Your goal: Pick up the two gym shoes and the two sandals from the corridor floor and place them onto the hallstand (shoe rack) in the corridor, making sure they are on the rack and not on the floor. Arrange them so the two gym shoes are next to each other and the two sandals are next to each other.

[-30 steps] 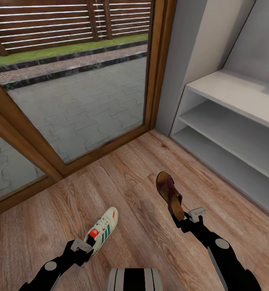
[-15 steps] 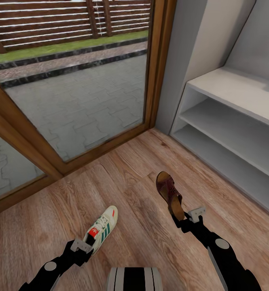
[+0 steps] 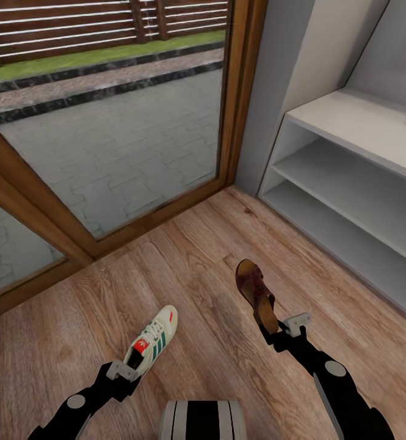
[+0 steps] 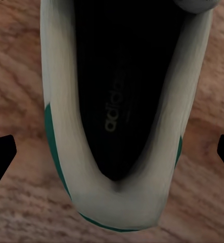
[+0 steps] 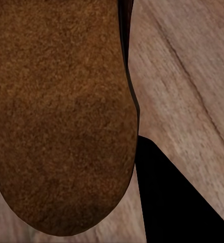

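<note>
left gripper (image 3: 131,370) open around the heel of a gym shoe (image 3: 154,343), toe pointing away and up toward the glass door (image 3: 105,122); in the left wrist view, dark fingertips (image 4: 1,157) at either side of the shoe's heel (image 4: 123,126), black insole facing the camera. right gripper (image 3: 275,335) closed on the heel end of a brown sandal (image 3: 256,294), toe pointing away, tan footbed edge turned to the right; close up, heel of the sandal (image 5: 61,116) against a dark finger (image 5: 167,197). whether the sandal touches the corridor floor (image 3: 196,269) or hangs just above it: cannot tell.

hallstand (image 3: 355,177) to the right, pale grey-white, bench top and two open shelves below, all bare where visible. sandal nearer to it than the gym shoe, bare planks between.

light wood-grain planks underfoot, running up to a brown wooden door frame (image 3: 239,91). beyond the glass, grey paving, a grass strip and a slatted wooden fence (image 3: 74,30). grey wall between frame and hallstand.

open floor ahead of both shoes, up to the door sill and the rack's lower shelf edge.
</note>
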Robot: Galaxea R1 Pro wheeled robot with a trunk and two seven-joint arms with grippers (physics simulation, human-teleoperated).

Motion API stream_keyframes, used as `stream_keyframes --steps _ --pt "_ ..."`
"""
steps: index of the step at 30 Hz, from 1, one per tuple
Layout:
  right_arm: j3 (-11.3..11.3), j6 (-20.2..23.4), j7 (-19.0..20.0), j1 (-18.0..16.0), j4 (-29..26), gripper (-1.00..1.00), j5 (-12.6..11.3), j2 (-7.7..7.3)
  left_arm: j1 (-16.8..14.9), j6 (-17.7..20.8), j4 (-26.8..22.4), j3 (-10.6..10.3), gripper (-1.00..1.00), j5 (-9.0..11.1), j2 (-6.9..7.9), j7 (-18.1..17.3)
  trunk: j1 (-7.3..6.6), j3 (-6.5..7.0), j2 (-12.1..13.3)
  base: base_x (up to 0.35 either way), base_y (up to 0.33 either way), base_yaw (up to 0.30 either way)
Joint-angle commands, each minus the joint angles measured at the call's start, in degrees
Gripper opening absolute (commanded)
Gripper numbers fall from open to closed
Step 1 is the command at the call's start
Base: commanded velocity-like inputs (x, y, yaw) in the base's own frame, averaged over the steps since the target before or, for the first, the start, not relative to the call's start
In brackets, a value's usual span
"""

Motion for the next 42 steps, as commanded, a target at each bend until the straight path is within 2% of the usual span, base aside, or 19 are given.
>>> stream_keyframes --steps 1,5,9,14,28,30,42 --pt "-0.1 0.3 0.4 0.0 -0.1 -1.00 0.4 0.03 0.0 -0.3 0.0 0.2 1.00 -0.6 -0.01 -0.2 -0.01 -0.05 0.0 0.000 0.000 0.000" --pt "-0.1 0.3 0.4 0.0 -0.1 -1.00 0.4 0.03 -0.2 -0.3 0.0 0.3 1.00 -0.6 0.01 -0.1 -0.01 -0.08 0.0 0.000 0.000 0.000" --pt "-0.1 0.3 0.4 0.0 -0.1 -1.00 0.4 0.03 -0.4 -0.3 -0.3 0.2 1.00 -0.6 -0.02 1.6 -0.01 -0.09 0.0 0.000 0.000 0.000" --pt "-0.1 0.3 0.4 0.0 -0.1 -1.00 0.4 0.03 -0.2 -0.3 -2.2 0.1 1.00 -0.6 -0.05 3.2 0.12 -1.21 -0.1 0.000 0.000 0.000" --pt "-0.1 0.3 0.4 0.0 -0.1 -1.00 0.4 0.03 -0.1 -0.3 -3.2 0.1 1.00 -0.5 -0.06 3.5 0.14 -1.99 -0.1 0.000 0.000 0.000" --pt "-0.1 0.3 0.4 0.0 -0.1 -1.00 0.4 0.03 -0.1 -0.3 -3.2 0.1 1.00 -0.5 -0.06 3.5 0.20 -2.45 -0.1 0.000 0.000 0.000" --pt "-0.1 0.3 0.4 0.0 -0.1 -1.00 0.4 0.03 0.0 -0.3 -3.2 0.1 1.00 -0.5 -0.06 3.5 0.20 -2.76 -0.1 0.000 0.000 0.000"
